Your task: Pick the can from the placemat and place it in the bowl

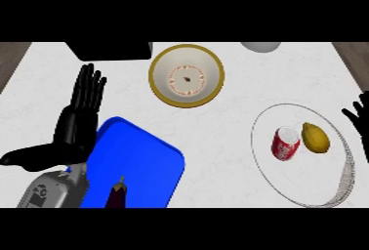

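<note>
A white marbled counter (216, 132) fills the view. Nearest, well below-left of the bowl (205, 61), a dark eggplant (116, 195) lies on a blue tray (137, 156), cut off by the lower edge. Left of the bowl and lower, the left hand (75, 117) is flat, fingers straight, thumb spread, holding nothing. Below-right of the bowl, the red can (286, 143) sits on the round placemat (302, 180), just beside a lemon (316, 137); bare counter lies between it and the bowl. Far right of the bowl, the right hand (358, 117) rests open, partly cut off. Beyond the bowl, a black block (108, 50) and a pale round thing (261, 46) are cropped.

Bare surface (231, 112) lies between the can (286, 143) and the bowl (187, 75); a lemon (316, 137) stands just beside the can's right.
</note>
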